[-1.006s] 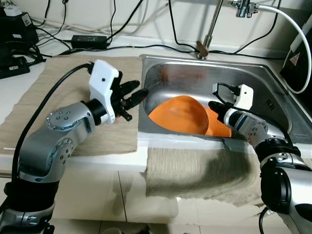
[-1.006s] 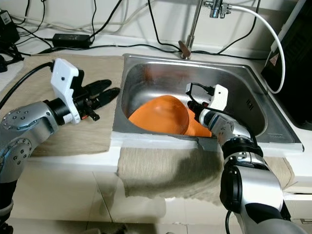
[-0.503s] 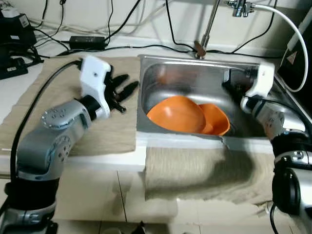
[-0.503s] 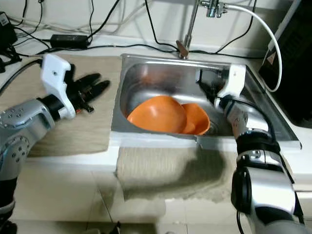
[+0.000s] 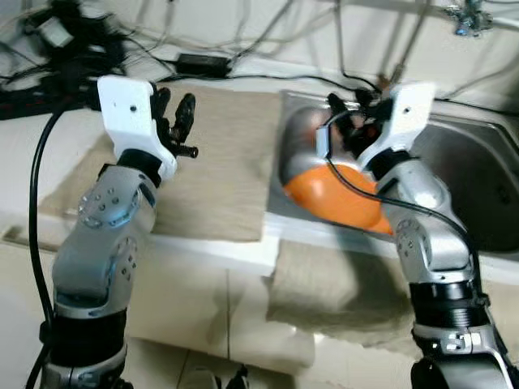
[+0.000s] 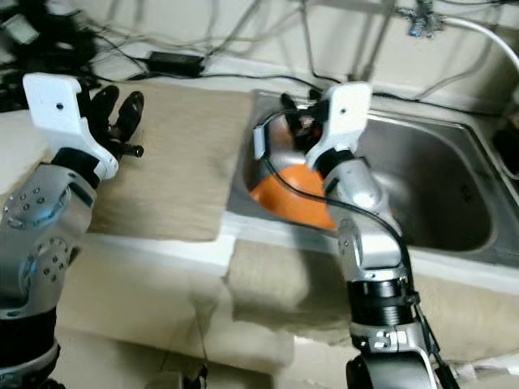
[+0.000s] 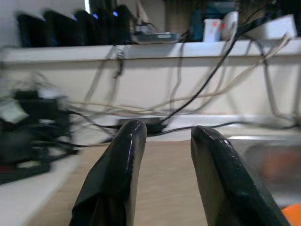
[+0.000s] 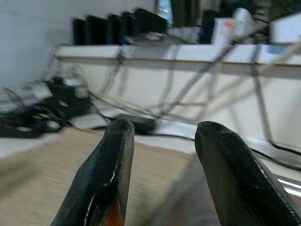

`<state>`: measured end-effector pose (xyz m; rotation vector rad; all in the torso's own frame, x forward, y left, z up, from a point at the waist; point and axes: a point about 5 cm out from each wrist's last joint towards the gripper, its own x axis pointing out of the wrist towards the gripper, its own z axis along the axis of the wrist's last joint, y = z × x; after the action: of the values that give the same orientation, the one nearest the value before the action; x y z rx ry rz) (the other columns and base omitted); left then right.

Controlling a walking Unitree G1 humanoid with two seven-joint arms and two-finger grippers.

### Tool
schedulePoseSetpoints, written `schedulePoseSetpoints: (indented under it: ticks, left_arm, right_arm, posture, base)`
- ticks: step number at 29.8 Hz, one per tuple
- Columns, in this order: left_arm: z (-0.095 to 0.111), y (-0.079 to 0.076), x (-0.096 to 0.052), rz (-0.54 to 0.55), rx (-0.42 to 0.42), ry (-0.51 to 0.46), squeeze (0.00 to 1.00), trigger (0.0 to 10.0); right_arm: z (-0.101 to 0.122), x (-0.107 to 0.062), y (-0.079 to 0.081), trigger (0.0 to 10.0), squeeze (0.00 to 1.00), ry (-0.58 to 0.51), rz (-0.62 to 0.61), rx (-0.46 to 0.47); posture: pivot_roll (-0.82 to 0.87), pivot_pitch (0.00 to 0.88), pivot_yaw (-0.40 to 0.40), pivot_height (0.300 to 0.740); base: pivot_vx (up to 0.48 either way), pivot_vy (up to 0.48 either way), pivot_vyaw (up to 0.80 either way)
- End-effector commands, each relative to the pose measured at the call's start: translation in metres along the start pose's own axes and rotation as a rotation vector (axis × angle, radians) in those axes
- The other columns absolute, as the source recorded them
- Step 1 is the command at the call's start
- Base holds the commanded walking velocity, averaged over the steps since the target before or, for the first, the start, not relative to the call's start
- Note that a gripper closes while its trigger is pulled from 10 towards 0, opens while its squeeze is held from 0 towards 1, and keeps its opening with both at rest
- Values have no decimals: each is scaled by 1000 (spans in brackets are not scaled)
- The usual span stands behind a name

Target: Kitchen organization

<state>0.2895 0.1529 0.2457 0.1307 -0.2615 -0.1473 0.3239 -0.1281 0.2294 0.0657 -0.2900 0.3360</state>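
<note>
We hold both arms raised: left end effector (image 5: 173, 121) spread above the mat (image 5: 215, 162), right end effector (image 5: 357, 109) spread over the orange bowls (image 5: 336, 194) in the sink (image 6: 438, 194), leaving them there as we move away.

I have both silver arms bent at the elbow and raised, forearms pointing up and away from the head camera. My left claw (image 5: 174, 121) is up on the left side, its two black fingers (image 7: 117, 174) parted with nothing between them. My right claw (image 5: 350, 109) is lifted to about the same height, its fingers (image 8: 110, 174) spread apart as well, gripping nothing, the white wrist housing facing me.
</note>
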Motion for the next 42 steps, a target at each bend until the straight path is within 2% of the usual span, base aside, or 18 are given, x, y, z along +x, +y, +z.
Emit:
schedulePoseSetpoints:
  ticks: [1, 3, 8, 12, 17, 20, 24, 33, 42]
  left_arm:
    - [3, -2, -5, 23, 56, -26, 0, 10000]
    - [1, 8, -14, 120, 41, -28, 0, 10000]
    - [-6, 17, -28, 198, 61, -33, 0, 10000]
    - [-9, 25, -33, 286, 73, -41, 0, 10000]
    - [-19, 23, -38, 280, 128, -8, 0, 10000]
    - [-27, 19, -44, 270, 100, 21, 0, 10000]
    - [-30, 14, -43, 250, 76, 29, 0, 10000]
    - [-37, 8, -46, 214, 70, 60, 0, 10000]
    - [-37, 9, -49, 207, 75, 69, 0, 10000]
  right_arm:
    - [1, -7, 5, 10000, 0, -7, -4, 3]
    - [-8, -17, 11, 10000, 0, 21, -4, 25]
    - [-20, -28, 12, 10000, 0, 69, -30, 62]
    - [-22, -32, 15, 10000, 0, 77, -8, 79]
    - [-25, -35, 19, 10000, 0, 82, 12, 87]
    - [-28, -36, 20, 10000, 0, 84, 31, 97]
    - [-30, -35, 22, 10000, 0, 94, 48, 109]
    - [-35, -35, 27, 10000, 0, 105, 67, 135]
    - [-41, -40, 27, 10000, 0, 127, 77, 170]
  posture:
    - [0, 0, -17, 740]
    - [3, 0, -17, 740]
    - [5, 0, -24, 740]
    - [9, 0, -30, 740]
    - [10, 0, -33, 740]
    - [14, 0, -42, 740]
    - [22, 0, -53, 740]
    - [28, 0, -56, 740]
    - [32, 0, -56, 740]
  base:
    - [0, 0, 800]
    - [0, 0, 800]
    - [0, 0, 800]
    - [0, 0, 800]
    - [0, 0, 800]
    - [0, 0, 800]
    - [0, 0, 800]
    - [0, 0, 800]
    - [0, 0, 800]
